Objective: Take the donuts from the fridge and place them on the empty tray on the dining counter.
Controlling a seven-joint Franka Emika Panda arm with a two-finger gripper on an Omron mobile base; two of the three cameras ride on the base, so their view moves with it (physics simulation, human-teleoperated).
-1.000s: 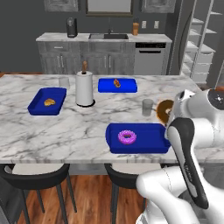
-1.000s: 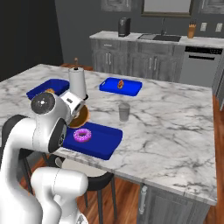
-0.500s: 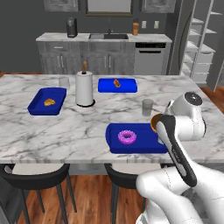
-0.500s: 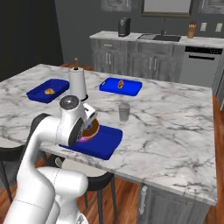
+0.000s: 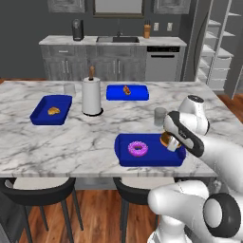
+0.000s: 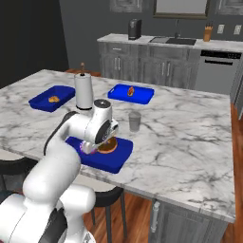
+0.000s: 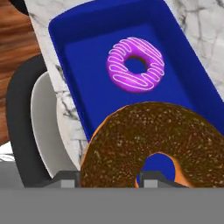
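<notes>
**One donut down, one still in the pincer**

Two donuts are close to sharing a home. The pincer [image 7: 104, 178] is about half open, its dark tips clamped on the chocolate donut [image 7: 155, 146], which it holds over the right end of the blue tray [image 5: 124, 159] at the near edge of the dining counter [image 5: 85, 137]. Seen along the hand, the brown ring hangs above bare blue floor, with the pink donut [image 7: 135, 64] lying flat in the tray's other half, apart from it. From the left base camera the chocolate donut [image 5: 166, 140] shows just under the bent wrist, right of the pink one [image 5: 137, 149]; from the right base camera it sits low against the tray [image 6: 116, 161]. Whether it already touches the tray cannot be told.

By the look of things, the job is at its closing step: the second placing. What seems called for next is a short lowering onto the free half of the tray, then an opening of the jaws and a straight lift clear, without nudging the pink donut.

Farther out stand a drinking glass [image 5: 160, 116] just beyond the tray, a paper-towel roll [image 5: 92, 97] to the left, and two more blue trays [image 5: 127, 92] holding small orange pastries. White fridge shelves [image 5: 219, 52] show at far right.
</notes>
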